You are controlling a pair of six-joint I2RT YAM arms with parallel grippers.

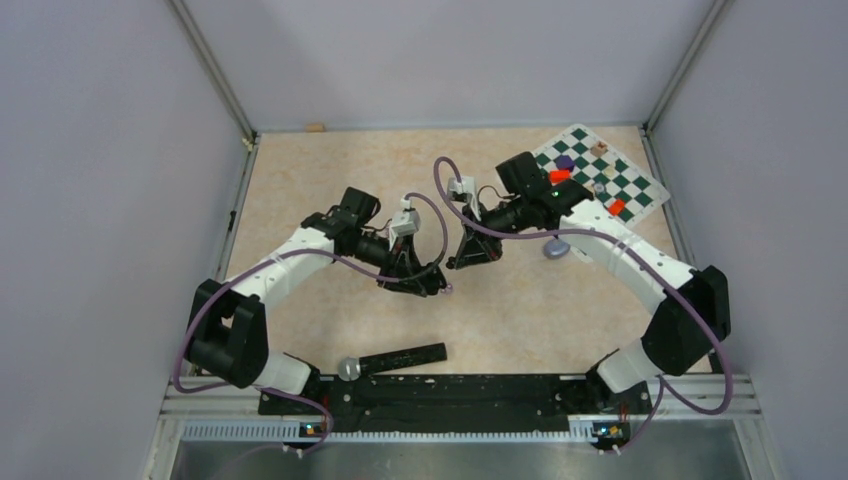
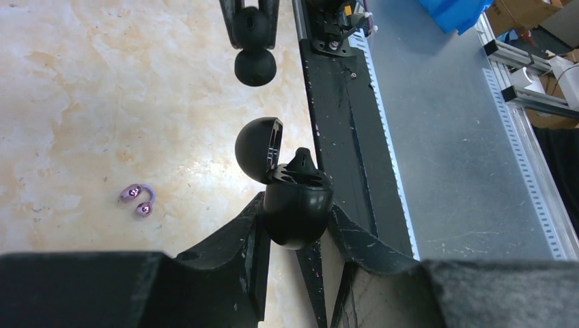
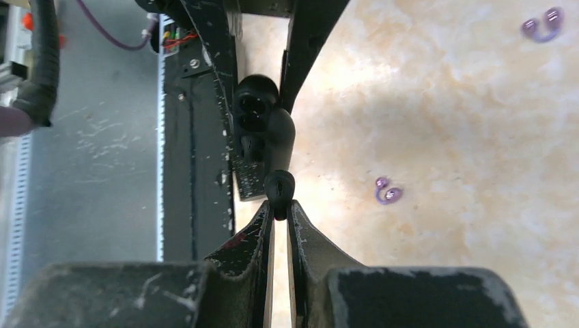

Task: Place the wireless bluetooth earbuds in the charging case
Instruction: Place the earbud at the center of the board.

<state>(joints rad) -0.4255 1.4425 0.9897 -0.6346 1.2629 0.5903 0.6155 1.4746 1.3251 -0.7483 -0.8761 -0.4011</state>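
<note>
My left gripper is shut on the body of a black charging case, held above the table with its lid hinged open. One black earbud sits in it. My right gripper is shut on a second glossy black earbud, held just short of the open case; the same bud shows in the left wrist view. In the top view the left gripper and the right gripper meet mid-table. Two lilac earbuds lie on the table; one shows in the left wrist view.
A grey oval case lies under the right forearm. A green-and-white chessboard with coloured blocks sits at the back right. A black bar with a grey round end lies near the front rail.
</note>
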